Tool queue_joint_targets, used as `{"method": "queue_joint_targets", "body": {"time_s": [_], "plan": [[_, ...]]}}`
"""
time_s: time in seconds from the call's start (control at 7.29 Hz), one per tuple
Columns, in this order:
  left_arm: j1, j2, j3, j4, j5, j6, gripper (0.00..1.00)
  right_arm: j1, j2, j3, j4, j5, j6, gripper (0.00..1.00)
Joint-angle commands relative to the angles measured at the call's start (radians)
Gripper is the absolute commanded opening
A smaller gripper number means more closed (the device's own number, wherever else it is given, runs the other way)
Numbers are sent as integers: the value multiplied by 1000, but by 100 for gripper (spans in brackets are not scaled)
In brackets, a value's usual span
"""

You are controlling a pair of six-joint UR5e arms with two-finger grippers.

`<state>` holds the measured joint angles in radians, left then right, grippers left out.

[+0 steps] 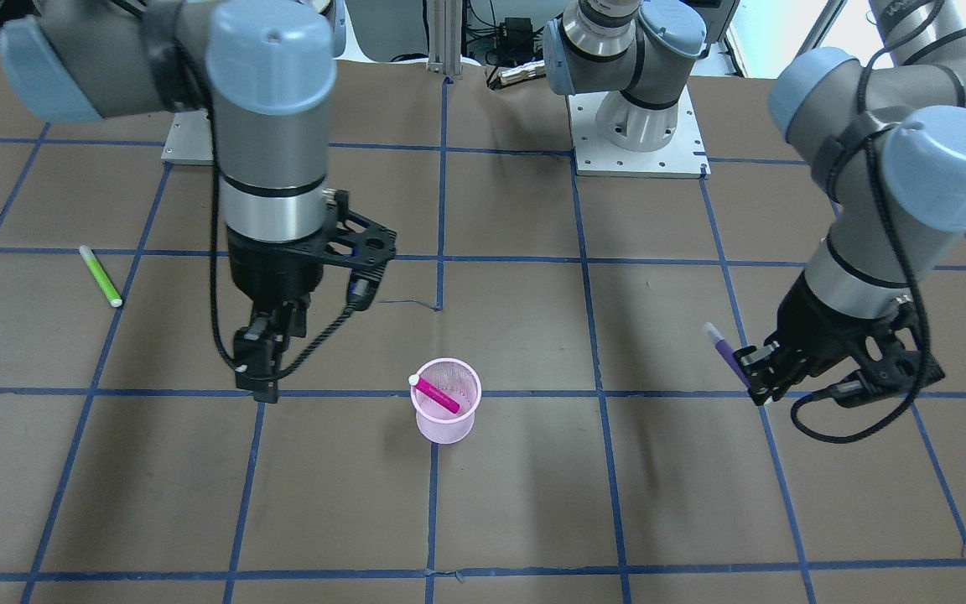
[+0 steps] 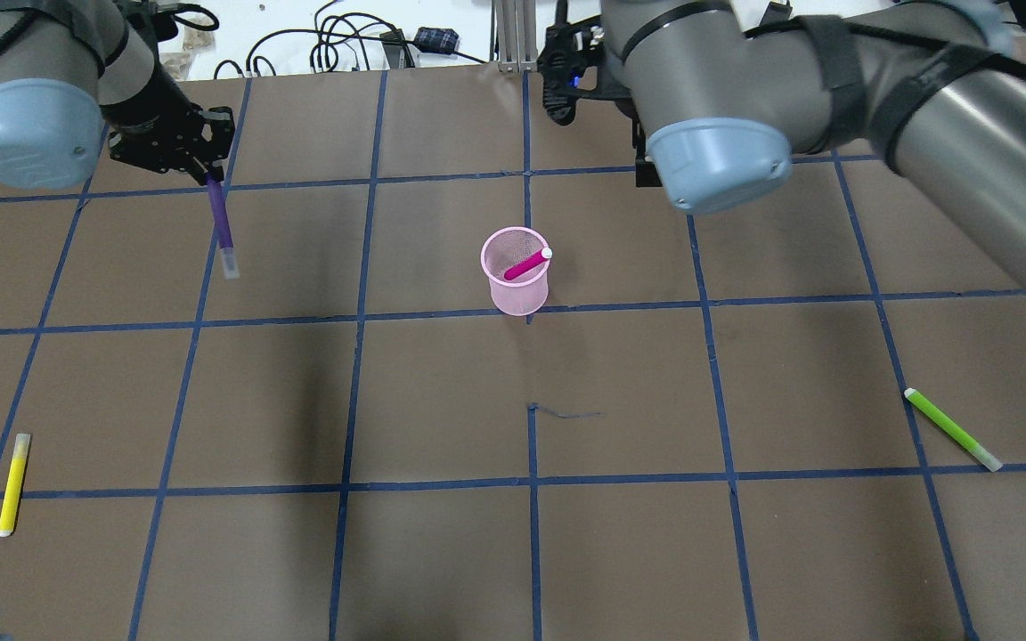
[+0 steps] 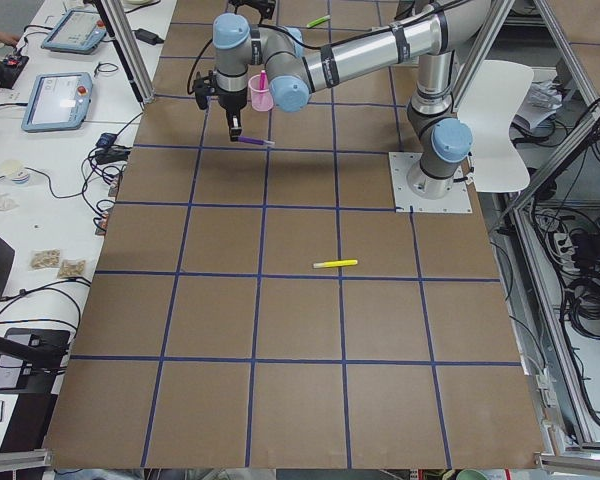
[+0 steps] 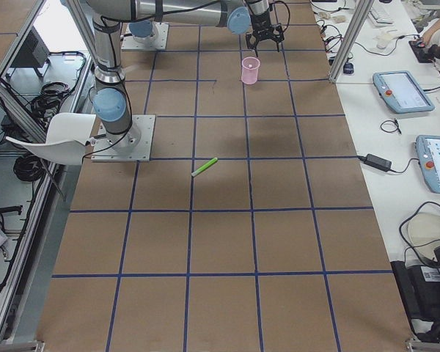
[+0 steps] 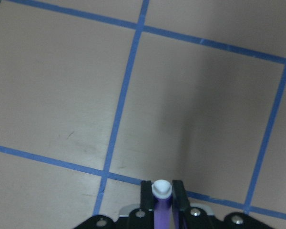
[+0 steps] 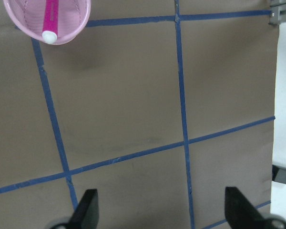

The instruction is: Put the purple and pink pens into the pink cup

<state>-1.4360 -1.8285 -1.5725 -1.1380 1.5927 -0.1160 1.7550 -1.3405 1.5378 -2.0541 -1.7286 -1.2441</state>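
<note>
The left fingers [image 5: 146, 193] are closed on the purple pen [image 5: 161, 202], whose pale end projects beyond them. The pen is held clear of the table [image 2: 442, 552], well apart from the pink cup [image 2: 520, 298]. The right fingers [image 6: 88, 210] are spread wide, hold nothing and hang near the cup. The pink pen [image 2: 524, 264] is found leaning inside the cup. Half the task is judged complete; insertion of the purple pen is outstanding. The left wrist is tilted, with the arm reaching in from the robot's left.
</note>
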Motion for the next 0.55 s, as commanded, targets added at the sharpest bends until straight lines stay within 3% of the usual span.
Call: {"method": "queue_joint_targets", "body": {"time_s": [0.0, 0.14, 0.41], "plan": [[-163, -8, 0, 93, 1, -239, 0, -180, -127, 1, 199, 183, 32, 95], [-234, -23, -1, 131, 1, -337, 0, -198, -179, 1, 239, 192, 236, 100], [-325, -47, -14, 200, 0, -486, 0, -192, -209, -16, 311, 138, 569, 100]]}}
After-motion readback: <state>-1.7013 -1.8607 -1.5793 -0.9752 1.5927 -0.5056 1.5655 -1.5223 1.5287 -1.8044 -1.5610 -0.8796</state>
